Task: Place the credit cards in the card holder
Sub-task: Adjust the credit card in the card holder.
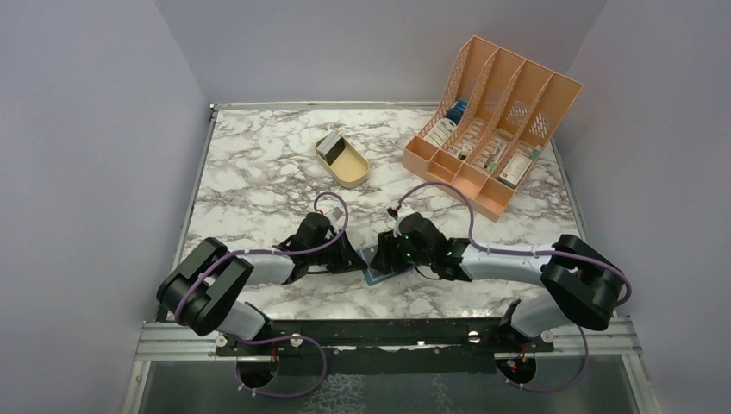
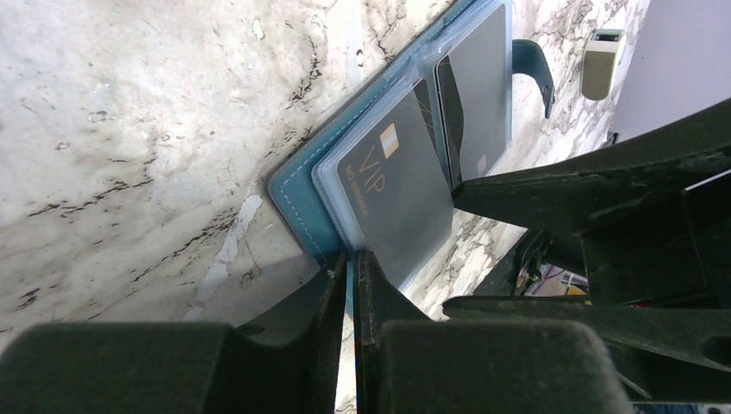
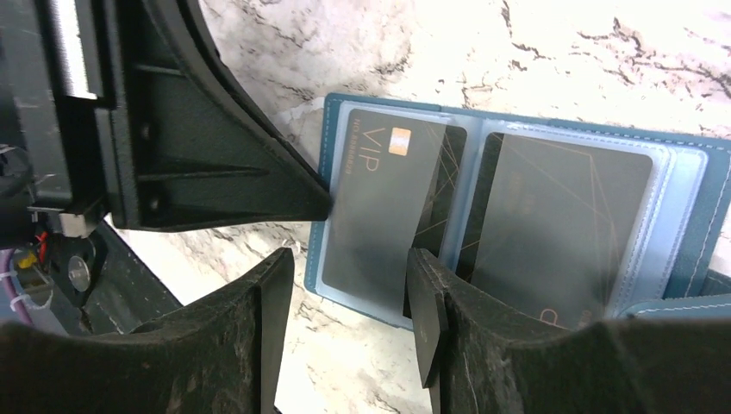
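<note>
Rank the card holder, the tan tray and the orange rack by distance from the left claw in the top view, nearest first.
1. Card holder, at the left claw.
2. Tan tray, behind it.
3. Orange rack, back right.

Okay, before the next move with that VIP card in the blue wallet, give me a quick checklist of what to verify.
1. card holder lying open, pockets up: ok.
2. left tool pinching the holder's edge to steady it: ok.
3. right tool open, fingers either side of the VIP card: ok.
4. VIP card square in its pocket: ok.
5. second dark card seated in the other pocket: ok.
6. more cards waiting in the tan tray: cannot tell.
</note>
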Action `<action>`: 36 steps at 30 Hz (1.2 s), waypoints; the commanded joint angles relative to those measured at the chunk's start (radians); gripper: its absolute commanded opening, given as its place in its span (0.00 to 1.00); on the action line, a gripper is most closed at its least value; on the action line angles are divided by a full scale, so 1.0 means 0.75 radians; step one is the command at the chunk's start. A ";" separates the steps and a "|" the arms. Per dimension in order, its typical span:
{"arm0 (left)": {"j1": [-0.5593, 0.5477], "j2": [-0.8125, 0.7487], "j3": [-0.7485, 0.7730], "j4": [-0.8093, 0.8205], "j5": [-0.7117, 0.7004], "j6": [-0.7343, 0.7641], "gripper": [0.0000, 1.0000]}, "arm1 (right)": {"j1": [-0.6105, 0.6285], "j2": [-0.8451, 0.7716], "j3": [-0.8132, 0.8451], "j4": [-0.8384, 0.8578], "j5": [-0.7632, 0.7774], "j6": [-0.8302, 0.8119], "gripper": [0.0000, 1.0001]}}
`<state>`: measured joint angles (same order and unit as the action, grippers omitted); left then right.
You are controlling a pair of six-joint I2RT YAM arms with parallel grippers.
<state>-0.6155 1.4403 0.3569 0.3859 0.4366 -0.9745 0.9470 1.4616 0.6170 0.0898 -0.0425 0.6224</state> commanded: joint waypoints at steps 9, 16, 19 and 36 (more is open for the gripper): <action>0.002 -0.014 0.007 0.007 -0.045 0.004 0.12 | -0.001 -0.023 0.074 -0.077 0.156 -0.034 0.55; 0.003 0.006 0.012 0.005 -0.040 0.010 0.10 | -0.001 0.106 0.128 -0.063 0.159 -0.019 0.55; 0.003 0.013 0.018 0.005 -0.036 0.015 0.09 | -0.001 0.152 0.148 -0.069 0.143 -0.019 0.55; 0.003 0.004 0.023 -0.004 -0.032 0.028 0.15 | -0.001 0.131 0.073 0.061 0.007 -0.041 0.38</action>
<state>-0.6151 1.4422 0.3580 0.3859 0.4347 -0.9733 0.9382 1.5658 0.6842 0.0948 0.0132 0.5892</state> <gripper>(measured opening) 0.137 0.402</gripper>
